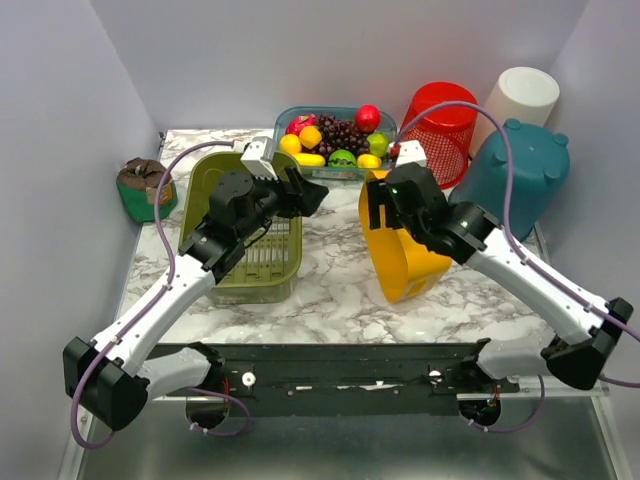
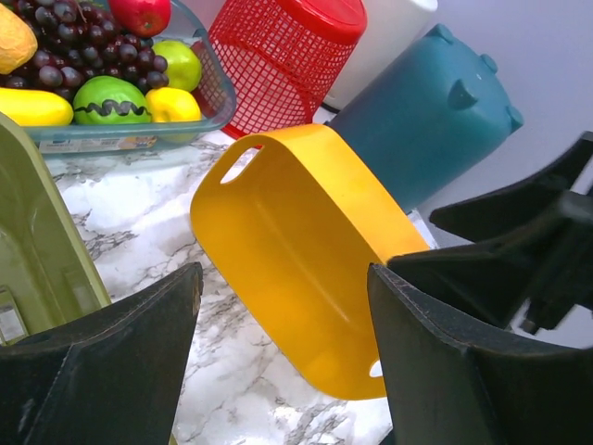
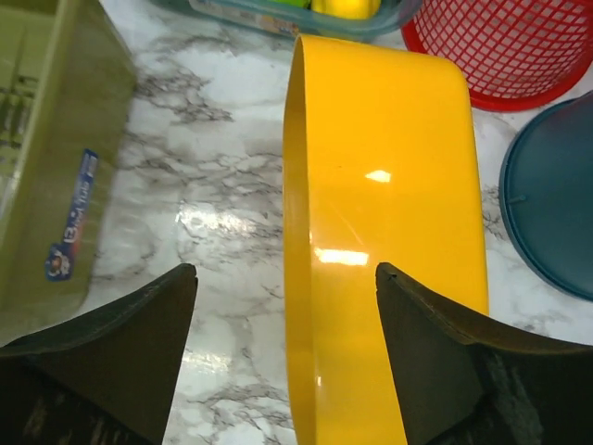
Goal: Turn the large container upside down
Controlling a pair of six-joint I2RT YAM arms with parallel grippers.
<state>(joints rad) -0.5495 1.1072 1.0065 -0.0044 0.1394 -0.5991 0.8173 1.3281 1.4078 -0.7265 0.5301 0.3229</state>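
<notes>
The large yellow container (image 1: 405, 265) stands tipped up on its side on the marble table, its opening facing left in the top view. My right gripper (image 1: 378, 205) hovers open just over its upper rim. In the right wrist view the yellow container (image 3: 389, 185) runs up between and past the fingers of the right gripper (image 3: 285, 269), and neither finger presses on it. My left gripper (image 1: 315, 195) is open over the olive basket (image 1: 215, 175), apart from the yellow container (image 2: 306, 250). Marble and the yellow container beyond show between the left gripper's (image 2: 283, 271) fingers.
A clear tray of fruit (image 1: 335, 135) sits at the back. A red mesh basket (image 1: 440, 130), a white bin (image 1: 520, 95) and a teal bucket (image 1: 520, 175) crowd the back right. A small green pot (image 1: 145, 188) stands at the left edge.
</notes>
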